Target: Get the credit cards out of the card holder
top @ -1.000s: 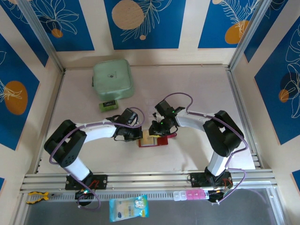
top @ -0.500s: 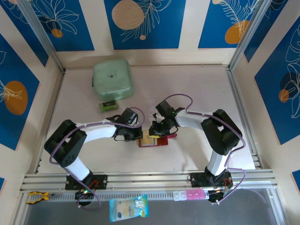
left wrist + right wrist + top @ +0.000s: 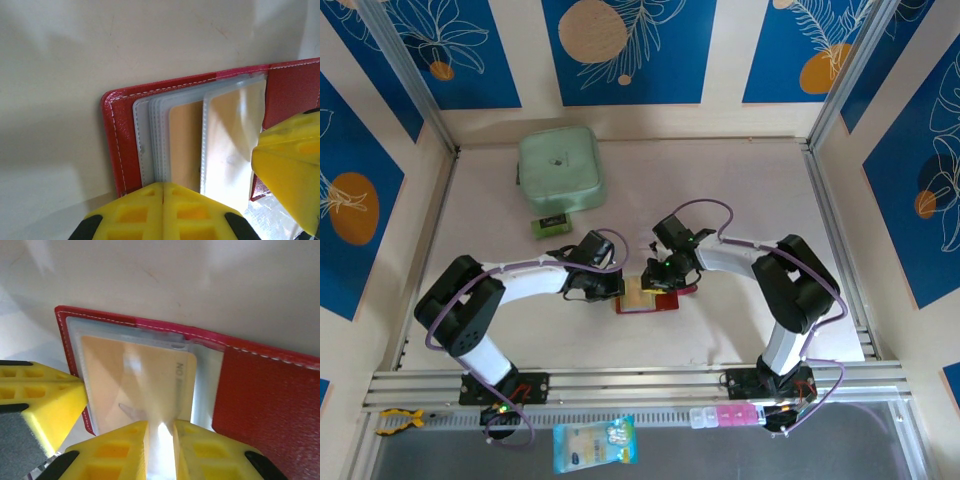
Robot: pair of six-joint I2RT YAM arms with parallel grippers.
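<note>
Fingers together, the left gripper [image 3: 162, 186] sits on the holder [image 3: 116, 135] edge; the right gripper [image 3: 160, 426] is part open at the sleeve [image 3: 204, 385] over 1 tan card [image 3: 132, 370]. A case [image 3: 560, 170] and block [image 3: 551, 225] lie well beyond.

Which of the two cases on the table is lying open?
The small dark-red leather card holder, spread flat with clear sleeves and a tan-gold card showing; the larger mint-green square zip case behind it is shut.

The overhead camera looks down on the whole table [image 3: 740, 190]. Both wrist cameras closely face the card holder [image 3: 116, 135] from opposite sides.
</note>
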